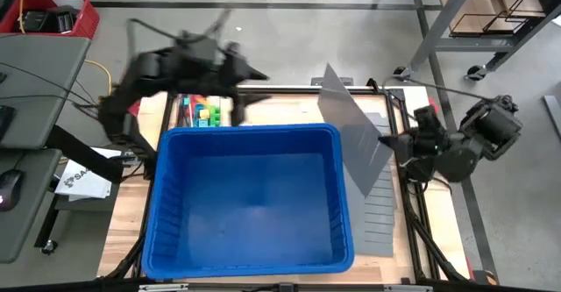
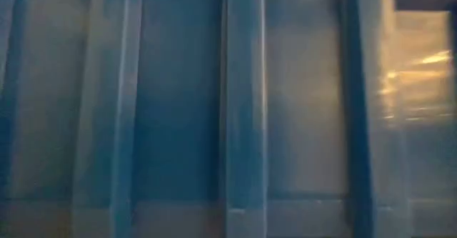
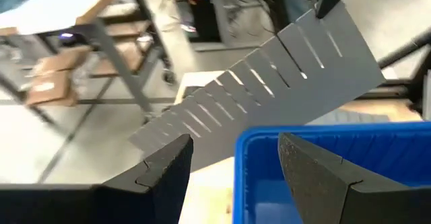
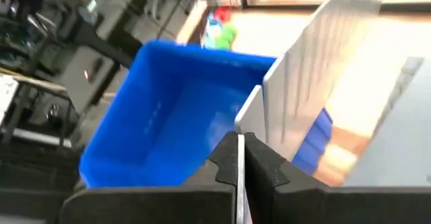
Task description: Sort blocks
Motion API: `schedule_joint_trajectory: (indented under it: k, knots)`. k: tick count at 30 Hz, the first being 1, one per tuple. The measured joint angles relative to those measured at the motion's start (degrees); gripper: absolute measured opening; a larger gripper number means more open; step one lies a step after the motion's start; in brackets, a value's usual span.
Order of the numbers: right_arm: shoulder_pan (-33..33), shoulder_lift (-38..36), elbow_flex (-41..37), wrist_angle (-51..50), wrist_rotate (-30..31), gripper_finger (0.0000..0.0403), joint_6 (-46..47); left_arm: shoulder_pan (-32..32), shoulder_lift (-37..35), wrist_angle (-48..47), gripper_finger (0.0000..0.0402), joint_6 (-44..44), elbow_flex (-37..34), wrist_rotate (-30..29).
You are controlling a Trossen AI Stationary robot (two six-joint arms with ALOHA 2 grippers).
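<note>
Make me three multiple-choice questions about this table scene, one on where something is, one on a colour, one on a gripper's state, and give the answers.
1. Where do the blocks lie?
A. inside the bin
B. on the table beyond the bin's far wall
C. on the grey panels at the table's right side

2. What colour is the bin?
A. red
B. grey
C. blue

3. How is the right gripper?
A. shut on a thin grey divider panel
B. open and holding nothing
C. shut on a block

Answers:
1 B, the high view shows them past the bin's far rim, under the left gripper.
2 C, every view shows blue plastic.
3 A, the right wrist view shows its fingers pinching the panel's edge.
</note>
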Motion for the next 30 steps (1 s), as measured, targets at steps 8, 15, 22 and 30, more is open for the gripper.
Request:
schedule_joint_trajectory:
  k: [8, 15, 22, 30]
  knots:
    - [-4.5, 3.5, 8.8, 1.9, 3.2, 0.0, -11.4, -0.3, -6.6, -9.2, 0.0218, -6.5, 0.0, -6.0]
    - [-6.8, 8.0, 17.6, 2.3, 5.3, 0.0, -19.9, -1.5, -7.5, -14.6, 0.0218, -9.4, -0.1, -7.9]
    - [-7.1, 12.3, 27.2, 6.2, 8.8, 0.0, -29.9, -2.5, -7.4, -19.1, 0.0218, -10.2, -0.1, -10.8]
    - [-6.9, 15.7, 31.2, 17.5, 7.2, 0.0, -41.9, -2.8, -7.5, -24.3, 0.0218, -14.5, -0.1, -14.6]
